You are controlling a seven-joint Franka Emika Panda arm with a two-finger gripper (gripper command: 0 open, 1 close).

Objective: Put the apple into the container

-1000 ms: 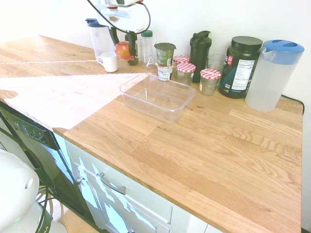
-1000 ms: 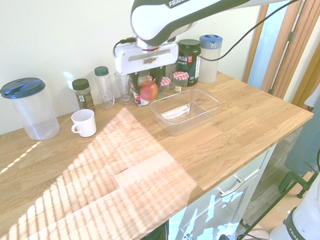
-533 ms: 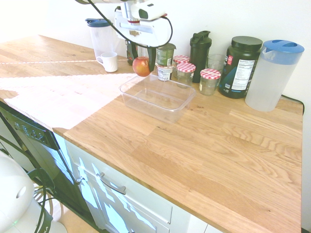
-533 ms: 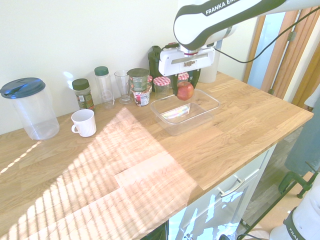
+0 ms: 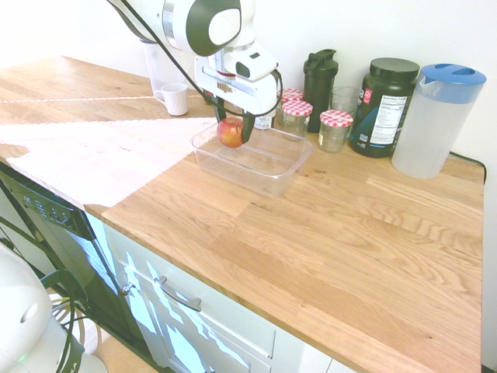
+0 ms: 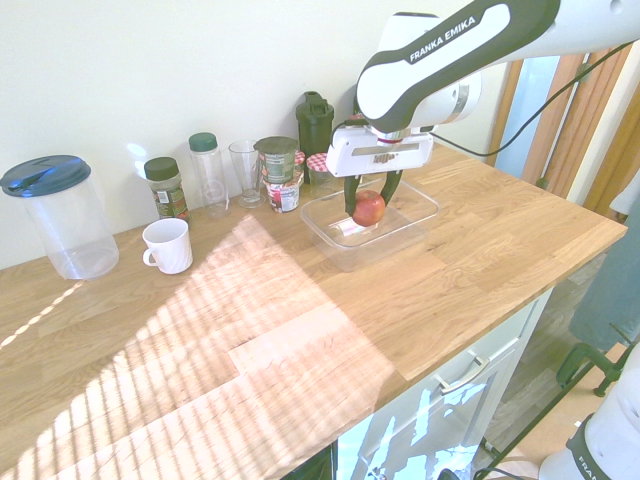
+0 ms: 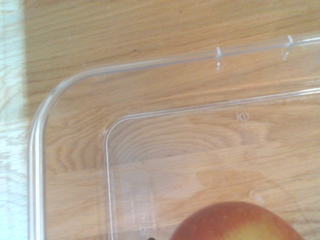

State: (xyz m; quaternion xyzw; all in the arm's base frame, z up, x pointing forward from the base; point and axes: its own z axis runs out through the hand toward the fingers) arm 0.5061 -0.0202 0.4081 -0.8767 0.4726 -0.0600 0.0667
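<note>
Clamping one apple [image 5: 230, 132] between its two dark fingers, the gripper [image 5: 232, 132] points straight down over the single clear container [image 5: 283, 174], with the fruit hanging inside the tub's rim at the end nearer the mug; whether the apple touches the tub's floor cannot be told. From the wrist view the apple [image 7: 235, 222] shows red with a yellowish patch at the bottom edge of the picture, bare wood visible through the clear floor.

That container sits on the wooden counter [image 5: 349, 241] towards the back edge, just in front of the row of things along the wall. Counting along that row in the first exterior view: one white mug [image 5: 175, 99], three small jars with red-checked lids [image 5: 336, 129], one black shaker bottle [image 5: 320, 78], one drinking glass [image 5: 345, 99], one large dark supplement tub [image 5: 384, 106], and one tall translucent pitcher with a blue lid [image 5: 433, 118] nearest the counter's far right corner.

In the second exterior view the same apple [image 6: 369, 207] and gripper [image 6: 368, 206] show over the container [image 6: 415, 225], and further pieces appear along the back edge: a second blue-lidded pitcher [image 6: 58, 215] towards the left end, one green-capped spice jar [image 6: 165, 187], one slim clear bottle with a green cap [image 6: 208, 172], another glass [image 6: 244, 173], and one wide green-lidded jar [image 6: 279, 172]. So two pitchers and two glasses in all. The mug [image 6: 168, 246] stands apart from the row, a little nearer the front.
</note>
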